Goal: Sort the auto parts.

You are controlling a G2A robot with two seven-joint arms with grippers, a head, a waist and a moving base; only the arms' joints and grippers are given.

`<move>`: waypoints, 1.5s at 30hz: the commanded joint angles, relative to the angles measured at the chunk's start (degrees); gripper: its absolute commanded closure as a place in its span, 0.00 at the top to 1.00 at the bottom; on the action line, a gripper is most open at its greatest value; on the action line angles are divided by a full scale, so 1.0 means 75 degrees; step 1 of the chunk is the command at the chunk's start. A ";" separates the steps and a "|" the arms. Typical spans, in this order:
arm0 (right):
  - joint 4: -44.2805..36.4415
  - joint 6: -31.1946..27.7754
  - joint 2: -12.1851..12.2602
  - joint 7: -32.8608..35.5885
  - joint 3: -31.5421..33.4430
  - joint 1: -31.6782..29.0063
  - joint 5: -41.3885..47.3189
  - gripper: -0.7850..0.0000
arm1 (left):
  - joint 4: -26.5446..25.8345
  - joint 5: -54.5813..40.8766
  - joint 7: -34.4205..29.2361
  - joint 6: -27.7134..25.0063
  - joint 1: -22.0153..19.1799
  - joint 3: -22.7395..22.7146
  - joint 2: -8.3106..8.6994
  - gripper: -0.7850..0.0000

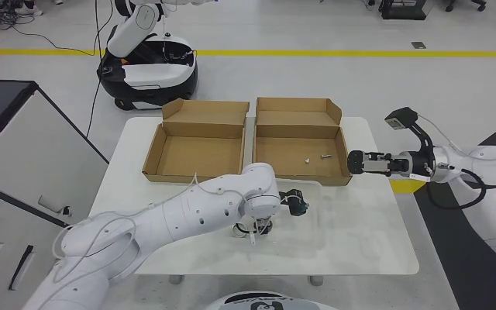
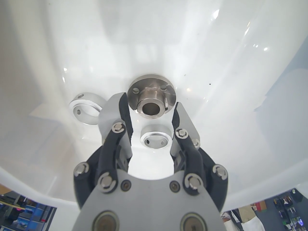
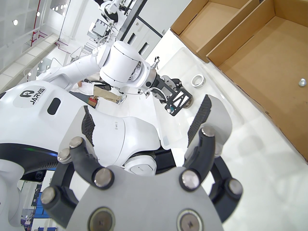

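Note:
A steel flanged hub sits between the pads of my left gripper, which is part open around it inside the white tray. Two aluminium collar rings lie on the tray floor: one beside the left gripper's fingers, the other under the gripper. In the right wrist view, one ring lies just beyond the left gripper. My right gripper hovers open and holds nothing at the right box's outer edge, its fingers spread wide.
Two open cardboard boxes stand at the table's back. The left box holds nothing. The right box holds two small metal parts. Another robot is parked beyond the table.

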 commanded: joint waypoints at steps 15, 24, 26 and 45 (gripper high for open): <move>0.0000 0.0000 0.0000 0.0000 0.0000 0.0000 0.0000 1.00 | 0.0047 0.0084 -0.0080 -0.0168 -0.0074 0.0078 -0.0110 0.38; 0.0000 0.0000 0.0000 0.0000 0.0000 0.0000 0.0000 1.00 | 0.0291 -0.0070 -0.0080 -0.0182 -0.0252 0.0345 -0.0251 0.34; 0.0000 0.0000 0.0000 0.0000 0.0000 0.0000 0.0000 1.00 | 0.0338 -0.0077 -0.0080 -0.0200 -0.0277 0.0367 -0.0283 0.33; 0.0000 0.0000 0.0000 0.0000 0.0000 0.0000 0.0000 1.00 | 0.0498 0.0042 -0.0080 -0.0268 -0.0305 0.0367 -0.0438 0.42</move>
